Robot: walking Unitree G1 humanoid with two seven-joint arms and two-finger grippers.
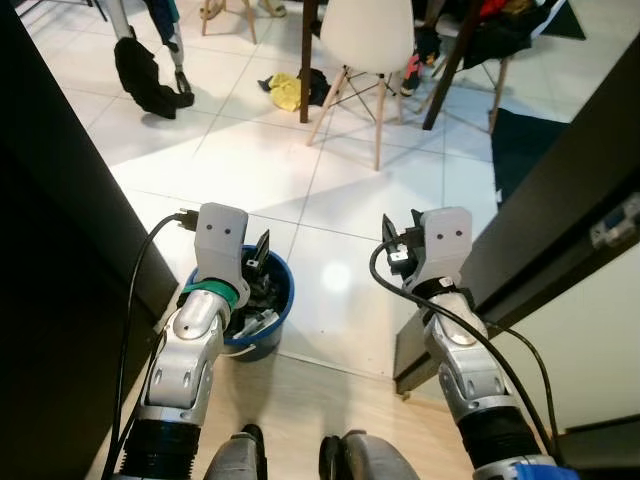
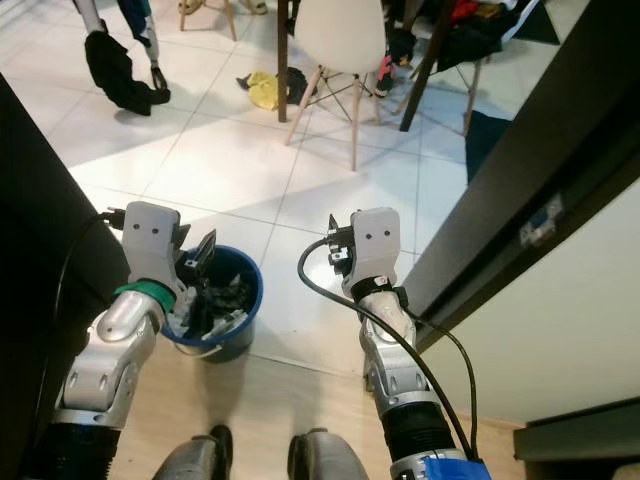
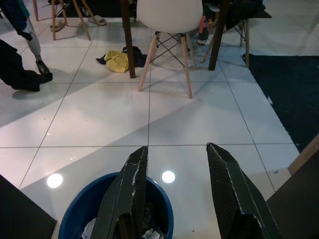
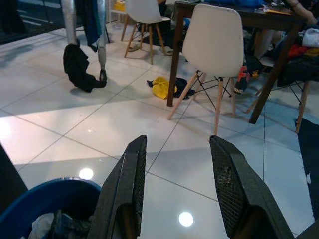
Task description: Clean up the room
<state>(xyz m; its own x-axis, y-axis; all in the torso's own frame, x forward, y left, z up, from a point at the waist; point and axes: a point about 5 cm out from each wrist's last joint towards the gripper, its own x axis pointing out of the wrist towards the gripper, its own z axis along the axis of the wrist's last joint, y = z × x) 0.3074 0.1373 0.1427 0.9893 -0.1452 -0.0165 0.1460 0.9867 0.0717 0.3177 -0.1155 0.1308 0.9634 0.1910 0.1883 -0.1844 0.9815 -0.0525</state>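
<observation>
A blue bucket [image 1: 282, 305] holding dark and white rubbish stands on the white tiles in front of me. My left gripper [image 3: 174, 189] is held above its rim, open and empty. My right gripper [image 4: 177, 189] is raised beside it over bare tile, open with nothing between its fingers. Further off, a yellow cloth [image 1: 285, 91] and a dark cloth [image 1: 316, 86] lie on the floor by a table leg. A black garment [image 1: 145, 78] is heaped on the tiles at the far left, beside another robot's legs [image 1: 176, 62].
A white chair [image 1: 366, 40] with wooden legs stands ahead by a dark wooden table [image 4: 234, 12]. Dark door panels flank me on the left [image 1: 50, 220] and right [image 1: 560, 210]. A dark rug [image 1: 520, 140] lies at the right.
</observation>
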